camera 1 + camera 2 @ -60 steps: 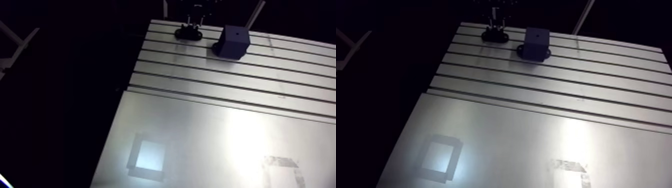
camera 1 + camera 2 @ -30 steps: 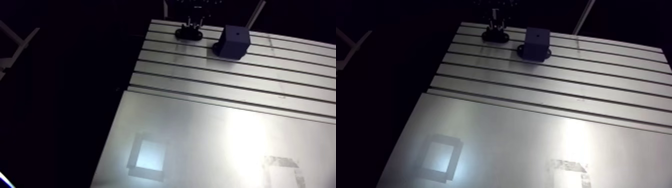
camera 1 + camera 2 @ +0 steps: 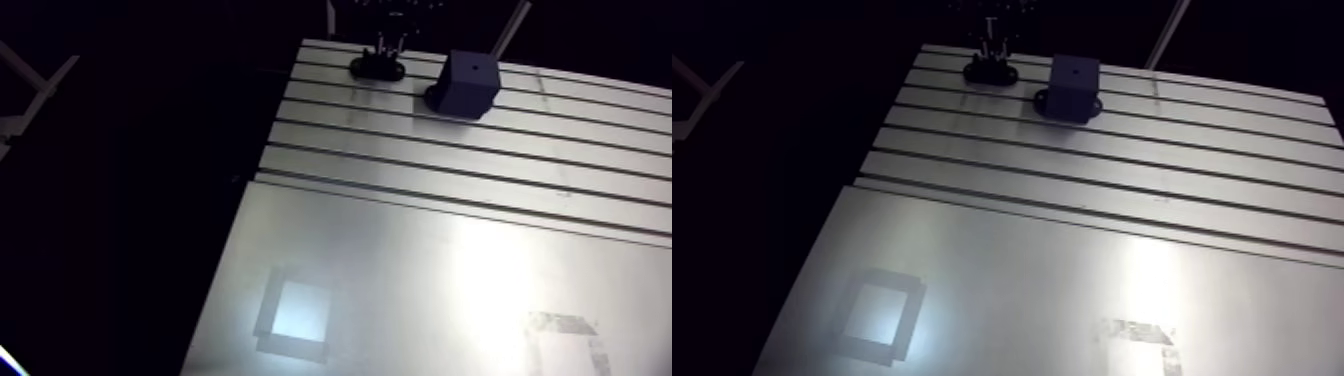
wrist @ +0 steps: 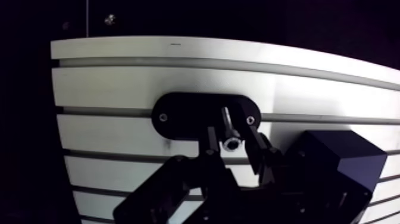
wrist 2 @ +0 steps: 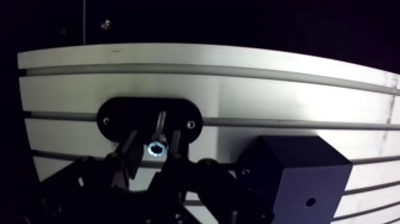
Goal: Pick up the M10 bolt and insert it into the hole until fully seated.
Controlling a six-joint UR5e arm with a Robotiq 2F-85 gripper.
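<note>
In the wrist view my gripper point(image 4: 232, 142) is open around the M10 bolt point(image 4: 228, 128), a bright steel bolt with its socket head towards the camera and its shaft pointing down. The bolt stands in a black oval holder plate point(image 4: 181, 116) bolted to the table. Beside the gripper stands a dark block point(image 5: 291, 170) with a small hole point(image 5: 307, 201) in its top face. In the arm view the gripper point(image 3: 990, 42) is at the table's far edge above the oval plate point(image 3: 990, 72), with the block point(image 3: 1072, 85) a short way to its right.
The slotted aluminium table point(image 3: 450, 160) runs towards the camera into a smooth sheet point(image 3: 400, 270). A taped square outline point(image 3: 295, 312) and a second tape mark point(image 3: 565, 335) lie on the sheet near the front. The table's left edge drops into darkness.
Almost nothing has changed; the gripper's fingers seem to have closed in very slightly around the bolt. The block has not moved.
</note>
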